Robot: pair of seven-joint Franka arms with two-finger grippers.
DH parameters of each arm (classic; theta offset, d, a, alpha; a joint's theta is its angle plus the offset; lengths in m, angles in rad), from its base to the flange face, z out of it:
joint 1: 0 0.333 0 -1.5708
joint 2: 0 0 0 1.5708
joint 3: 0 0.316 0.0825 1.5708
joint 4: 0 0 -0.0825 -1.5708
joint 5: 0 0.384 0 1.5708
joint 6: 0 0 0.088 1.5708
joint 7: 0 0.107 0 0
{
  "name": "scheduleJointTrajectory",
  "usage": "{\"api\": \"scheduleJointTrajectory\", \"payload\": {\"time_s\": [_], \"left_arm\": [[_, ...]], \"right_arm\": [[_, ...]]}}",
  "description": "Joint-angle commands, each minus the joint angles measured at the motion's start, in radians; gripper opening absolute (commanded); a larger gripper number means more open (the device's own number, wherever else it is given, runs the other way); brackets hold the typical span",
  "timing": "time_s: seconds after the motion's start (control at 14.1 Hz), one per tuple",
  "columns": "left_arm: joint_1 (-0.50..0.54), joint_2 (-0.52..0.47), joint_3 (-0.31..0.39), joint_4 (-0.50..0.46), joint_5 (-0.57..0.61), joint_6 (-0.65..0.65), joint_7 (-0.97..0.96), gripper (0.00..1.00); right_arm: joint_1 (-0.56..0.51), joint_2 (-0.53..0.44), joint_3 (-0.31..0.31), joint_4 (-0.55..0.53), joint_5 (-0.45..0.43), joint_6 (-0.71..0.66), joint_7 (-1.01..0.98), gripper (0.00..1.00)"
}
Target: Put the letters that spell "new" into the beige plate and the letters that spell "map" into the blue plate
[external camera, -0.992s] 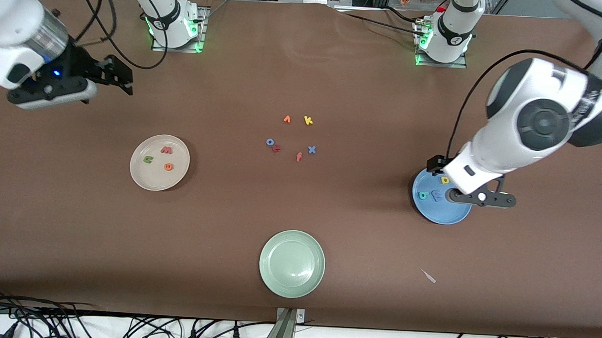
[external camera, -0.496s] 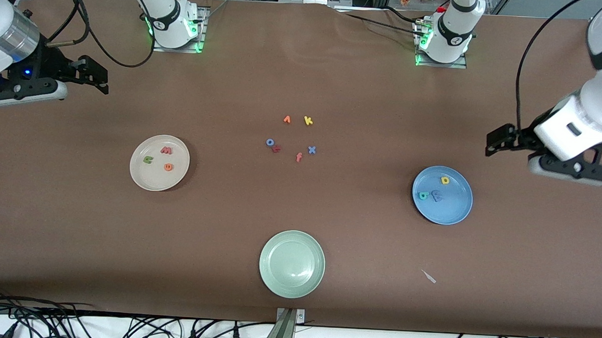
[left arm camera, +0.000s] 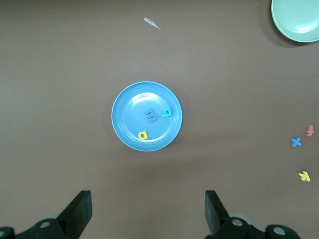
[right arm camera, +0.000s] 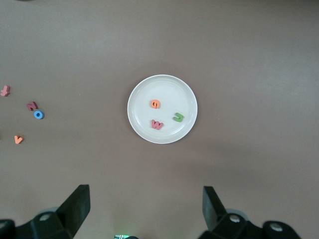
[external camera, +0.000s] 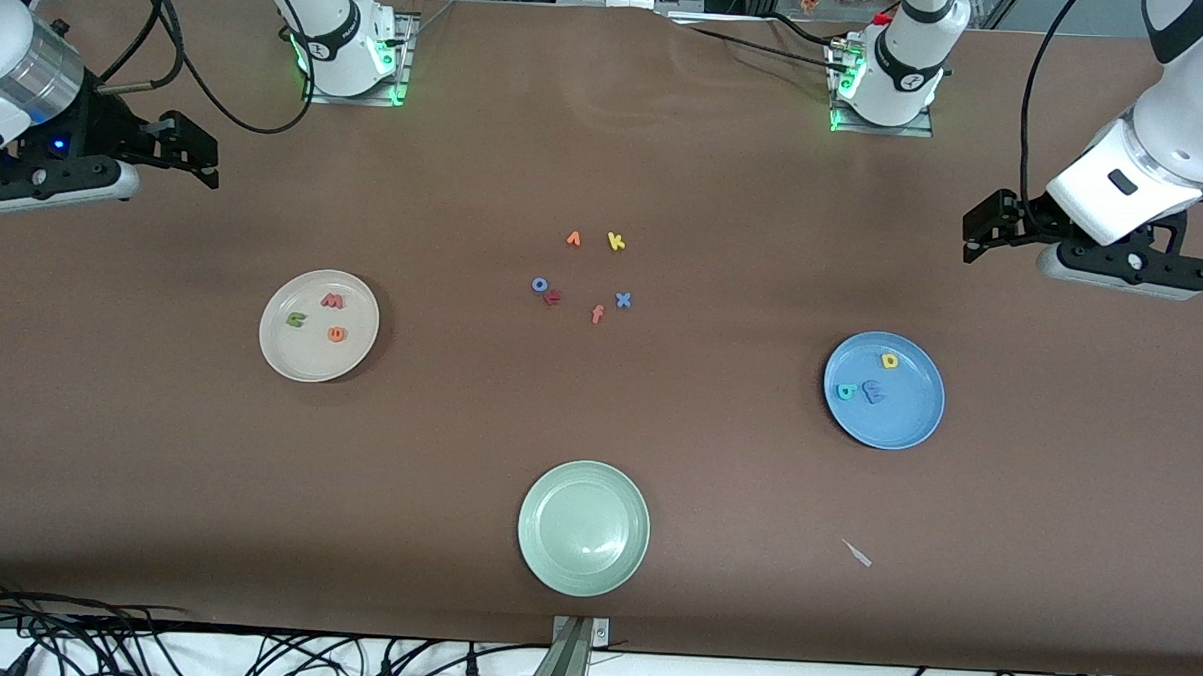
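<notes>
The beige plate (external camera: 306, 360) lies toward the right arm's end of the table and holds the green n (external camera: 296, 318), orange e (external camera: 335, 334) and red-pink w (external camera: 333, 301). The blue plate (external camera: 901, 425) lies toward the left arm's end and holds the yellow a (external camera: 890, 361), teal p (external camera: 846, 392) and periwinkle m (external camera: 872, 389). My left gripper (external camera: 977, 236) hangs open and empty over bare table, closer to the bases than the blue plate (left arm camera: 128, 130). My right gripper (external camera: 206, 154) is also open and empty, raised off the beige plate (right arm camera: 169, 92) toward the bases.
Loose letters sit mid-table: orange v (external camera: 573, 239), yellow k (external camera: 616, 241), blue o (external camera: 540, 285), a dark red letter (external camera: 553, 297), pink f (external camera: 596, 315), blue x (external camera: 623, 300). A pale green plate (external camera: 583, 527) lies nearest the front camera. A small pale scrap (external camera: 857, 553) lies beside it.
The left gripper rose from over the blue plate and drew back toward its base, uncovering the plate. The right gripper pulled out toward its own end of the table.
</notes>
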Motion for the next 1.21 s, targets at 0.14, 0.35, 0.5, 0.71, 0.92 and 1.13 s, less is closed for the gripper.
{"api": "scheduleJointTrajectory", "payload": {"time_s": [0.14,0.35,0.5,0.71,0.92,1.13], "left_arm": [[-0.009,-0.023,0.021,-0.032,0.016,0.016,0.019,1.00],[-0.003,-0.007,0.021,-0.015,0.016,-0.012,0.022,1.00],[0.006,0.006,0.022,0.009,0.018,-0.013,0.022,1.00],[0.028,0.010,0.022,0.012,0.018,-0.015,0.017,1.00],[0.040,0.011,0.025,0.014,0.019,-0.015,0.020,1.00],[0.038,0.011,0.019,0.015,0.033,-0.029,0.019,1.00]], "right_arm": [[-0.009,-0.004,0.006,0.011,-0.013,-0.001,-0.014,1.00],[-0.009,-0.004,0.006,0.011,-0.013,-0.001,-0.019,1.00],[-0.009,-0.004,0.006,0.009,-0.013,-0.001,-0.017,1.00],[-0.009,-0.002,0.006,0.009,-0.013,-0.001,-0.019,1.00],[-0.009,-0.002,0.006,0.009,-0.013,-0.001,-0.019,1.00],[-0.009,-0.002,0.006,0.008,-0.013,-0.002,-0.022,1.00]]}}
